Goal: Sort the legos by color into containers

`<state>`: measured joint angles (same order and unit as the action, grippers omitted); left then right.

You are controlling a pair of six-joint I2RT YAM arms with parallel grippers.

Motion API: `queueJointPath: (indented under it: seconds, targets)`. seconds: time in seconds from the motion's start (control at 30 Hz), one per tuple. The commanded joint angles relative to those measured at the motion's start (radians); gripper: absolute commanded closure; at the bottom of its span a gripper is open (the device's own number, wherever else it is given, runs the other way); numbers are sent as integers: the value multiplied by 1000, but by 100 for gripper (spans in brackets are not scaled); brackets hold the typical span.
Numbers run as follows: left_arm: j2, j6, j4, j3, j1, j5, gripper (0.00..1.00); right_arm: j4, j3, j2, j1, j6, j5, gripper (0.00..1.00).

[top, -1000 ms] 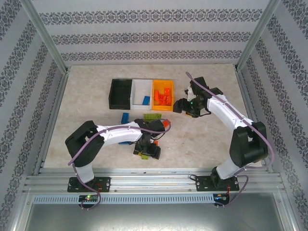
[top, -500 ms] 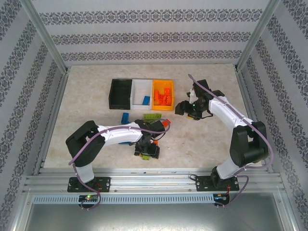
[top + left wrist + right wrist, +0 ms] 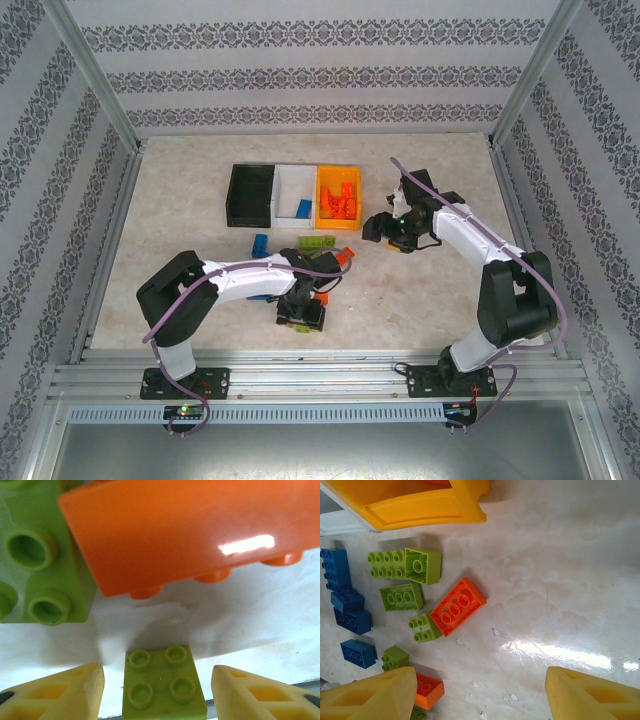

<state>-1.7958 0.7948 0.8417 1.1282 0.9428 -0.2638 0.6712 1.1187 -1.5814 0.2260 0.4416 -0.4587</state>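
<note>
In the left wrist view a small lime green lego (image 3: 162, 682) lies on the table between the yellow fingers (image 3: 60, 692) of my left gripper (image 3: 157, 692). A narrow gap shows on each side, so the jaws are open around it. A big orange lego (image 3: 185, 530) and a larger green lego (image 3: 40, 555) lie just beyond. My right gripper (image 3: 480, 695) hangs open over bare table, right of an orange lego (image 3: 457, 606), green legos (image 3: 402, 596) and blue legos (image 3: 345, 605). The containers stand in a row: black (image 3: 250, 195), white (image 3: 290, 180), orange (image 3: 338, 178).
The orange bin's corner (image 3: 420, 505) shows at the top of the right wrist view. A blue lego (image 3: 303, 208) lies in the white bin and orange legos (image 3: 340, 200) in the orange bin. Loose legos (image 3: 317, 242) lie between the bins and my left gripper (image 3: 303, 312).
The left jaws have narrowed around the small green lego. The right gripper has drifted slightly toward the near side, still open.
</note>
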Motion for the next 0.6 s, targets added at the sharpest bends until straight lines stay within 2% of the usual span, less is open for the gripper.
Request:
queueJointPath:
  seconds: [0.0,0.07,0.57]
  targets:
    - [26,13,27,2,13,4,50,-8,-12,6,-10,3,-10,31]
    - [21,14,22,5,14,-2,55,-3,-10,8,-10,-4,-6,31]
    - [65,-27,151,120,0,65,64,-41,-15,-8,-39,-8,-17,31]
